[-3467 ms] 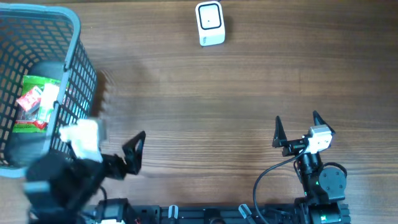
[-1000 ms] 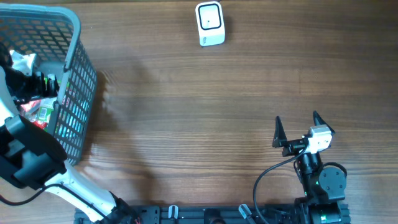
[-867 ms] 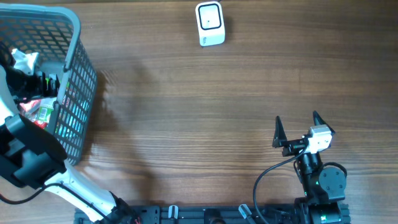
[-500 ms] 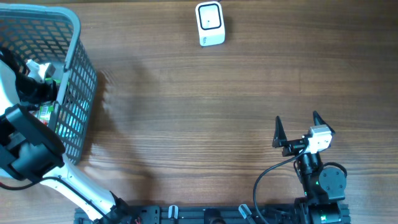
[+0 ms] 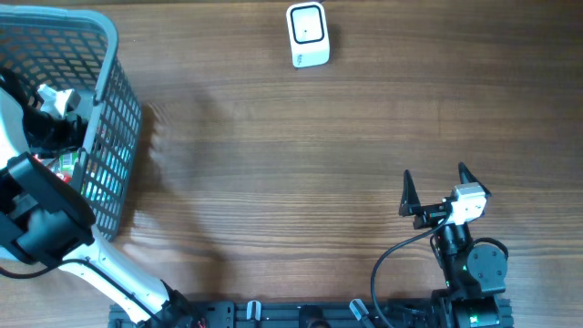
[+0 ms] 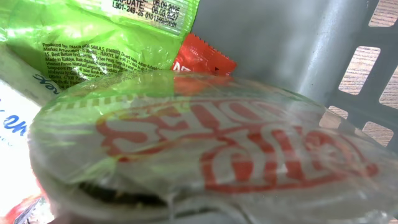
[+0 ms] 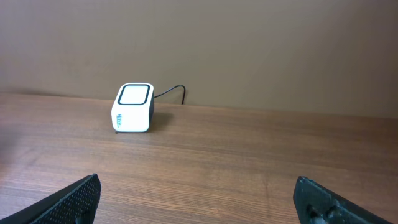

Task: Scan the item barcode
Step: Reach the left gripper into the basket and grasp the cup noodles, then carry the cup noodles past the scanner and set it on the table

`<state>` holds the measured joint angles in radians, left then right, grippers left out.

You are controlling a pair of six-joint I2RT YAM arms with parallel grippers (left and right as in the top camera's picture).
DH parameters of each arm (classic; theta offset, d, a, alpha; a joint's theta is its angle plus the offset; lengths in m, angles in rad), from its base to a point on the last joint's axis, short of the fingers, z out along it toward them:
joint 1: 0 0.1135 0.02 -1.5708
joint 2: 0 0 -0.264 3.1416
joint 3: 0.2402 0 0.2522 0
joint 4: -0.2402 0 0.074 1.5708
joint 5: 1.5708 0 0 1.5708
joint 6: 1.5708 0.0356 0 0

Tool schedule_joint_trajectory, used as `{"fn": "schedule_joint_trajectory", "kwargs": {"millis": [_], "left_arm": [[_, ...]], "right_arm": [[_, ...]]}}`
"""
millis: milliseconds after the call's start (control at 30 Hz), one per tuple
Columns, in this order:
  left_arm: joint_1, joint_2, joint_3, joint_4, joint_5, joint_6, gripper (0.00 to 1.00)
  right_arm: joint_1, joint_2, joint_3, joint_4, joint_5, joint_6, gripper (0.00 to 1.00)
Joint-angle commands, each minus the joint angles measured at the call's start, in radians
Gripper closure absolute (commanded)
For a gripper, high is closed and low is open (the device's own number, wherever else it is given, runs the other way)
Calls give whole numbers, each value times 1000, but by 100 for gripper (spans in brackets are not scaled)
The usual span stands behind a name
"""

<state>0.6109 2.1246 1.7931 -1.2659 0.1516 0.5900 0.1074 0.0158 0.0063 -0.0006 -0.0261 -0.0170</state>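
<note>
Tabletop: brown wood-grain tabletop (image 5: pixel 291 164), seen from overhead.
Basket: grey plastic mesh basket (image 5: pixel 111 100) at 10 o'clock on the tabletop, in the same place as in all the earlier frames.
Left hand: the left hand (image 5: pixel 53 128) is down inside the basket, with the arm arching in over the near rim. Three and a half seconds back it lay outside the basket, at 7 o'clock by the front edge. In the last second the wrist has shifted only a little.
Left hand state: cannot tell. The fingers are out of sight in both views, and wrapping fills the wrist camera.
Item: clear film-wrapped noodle cup with red lettering (image 6: pixel 211 149), in the basket and pressed right up to the left wrist camera. Whether it is gripped cannot be seen.
Neighbours: a green printed plastic packet (image 6: pixel 93 31) lies at 11 o'clock of the item and a small red sachet (image 6: pixel 202 62) at 12 o'clock. The grey basket wall is at 2 o'clock.
Basket contents from above: plainly visible earlier, now mostly covered by the arm.
Scanner: white box-shaped barcode scanner (image 5: pixel 307 34) at 12 o'clock on the tabletop, not moved, well apart from the basket.
Right hand: the right hand (image 5: pixel 435 175) is at 5 o'clock, fingers spread wide and holding nothing. Its pose is the same as in every earlier frame.
</note>
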Motion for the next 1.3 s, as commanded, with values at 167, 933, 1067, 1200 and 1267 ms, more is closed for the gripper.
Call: {"fn": "schedule_joint_trajectory", "kwargs": {"millis": [167, 933, 1067, 1200, 1267], "left_arm": [[5, -120, 240, 6, 8, -180, 36], [-686, -489, 449, -309, 8, -914, 43], [-898, -387, 449, -331, -2, -958, 44], [-1099, -234, 449, -265, -41, -1033, 43], [-1175, -153, 449, -204, -40, -1055, 42]], "right_arm": [[-5, -6, -1, 3, -10, -2, 0], [-5, -6, -1, 3, -10, -2, 0], [-5, -6, -1, 3, -10, -2, 0], [-5, -6, -1, 3, -10, -2, 0], [-5, -6, -1, 3, -10, -2, 0]]}}
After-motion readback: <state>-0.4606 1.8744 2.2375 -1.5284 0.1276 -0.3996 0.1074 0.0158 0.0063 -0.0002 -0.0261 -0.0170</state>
